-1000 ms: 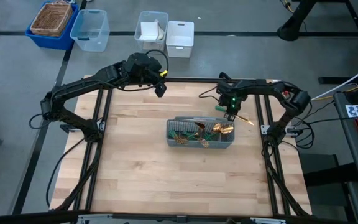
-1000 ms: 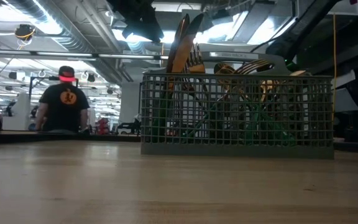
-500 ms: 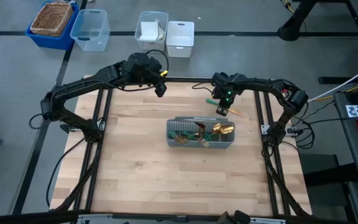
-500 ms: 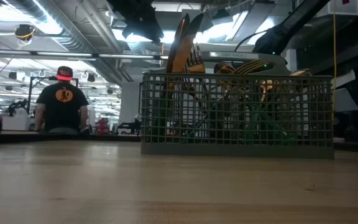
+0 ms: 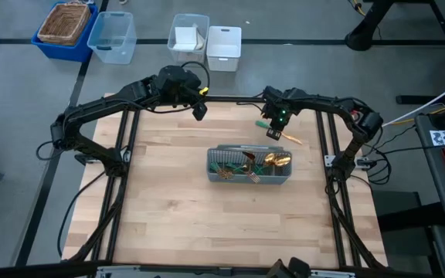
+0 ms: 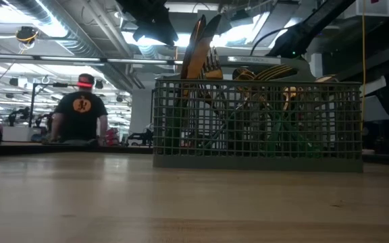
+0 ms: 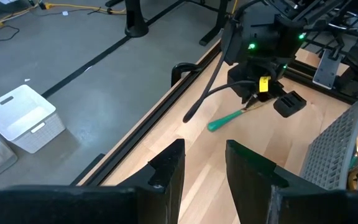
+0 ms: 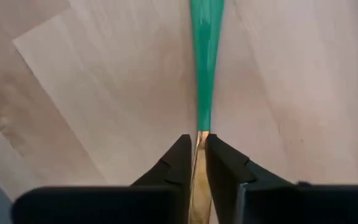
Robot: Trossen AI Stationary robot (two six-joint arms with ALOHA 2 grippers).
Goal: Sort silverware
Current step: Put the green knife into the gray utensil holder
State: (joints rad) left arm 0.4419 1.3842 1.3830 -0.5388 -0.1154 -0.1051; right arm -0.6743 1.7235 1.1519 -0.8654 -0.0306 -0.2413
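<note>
Gold silverware (image 5: 263, 163) mostly stands sorted in the caddy (image 5: 216, 173) mid-table. One teal-handled piece (image 7: 236, 116) remains near the far edge, pinched at its neck by the right gripper (image 5: 275, 131). Left gripper (image 7: 204, 163) waits open, empty, at the far edge.

Grey mesh caddy (image 5: 249, 176) holds gold silverware (image 5: 273, 161) with teal handles; behind the caddy, a teal-handled, gold-tipped piece (image 5: 277, 131) is held in the right gripper above the pale wood-grain table (image 5: 176, 208)

Right hand (image 5: 276, 133) carried utensil (image 5: 283, 133) away from caddy (image 5: 247, 166).
</note>
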